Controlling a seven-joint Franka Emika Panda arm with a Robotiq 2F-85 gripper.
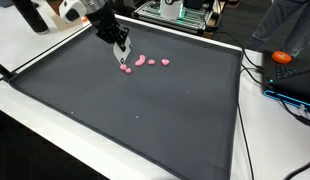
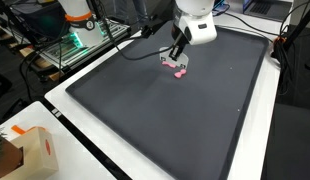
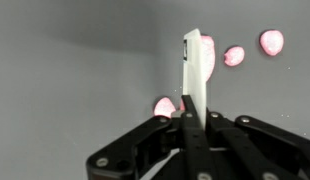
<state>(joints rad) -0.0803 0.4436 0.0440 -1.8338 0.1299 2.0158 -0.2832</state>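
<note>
Several small pink pieces (image 1: pixel 140 61) lie in a loose row on the far part of a dark mat (image 1: pixel 145 120). In the other exterior view the pink pieces (image 2: pixel 178 70) form a tight cluster under the arm. My gripper (image 1: pixel 120 50) hangs low over the end of the row and is shut on a thin white flat strip (image 3: pixel 192 70). In the wrist view the strip sticks out from between the fingers of the gripper (image 3: pixel 190 118) and its tip reaches a long pink piece (image 3: pixel 208 55). One pink piece (image 3: pixel 165 106) sits beside the fingers; two more (image 3: pixel 234 55) lie past the strip.
The mat (image 2: pixel 165 120) covers most of a white table (image 1: pixel 35 120). An orange object (image 1: pixel 282 57) and cables sit beyond the mat's edge. A rack of equipment (image 1: pixel 180 12) stands behind it. A cardboard box (image 2: pixel 20 150) is at a near corner.
</note>
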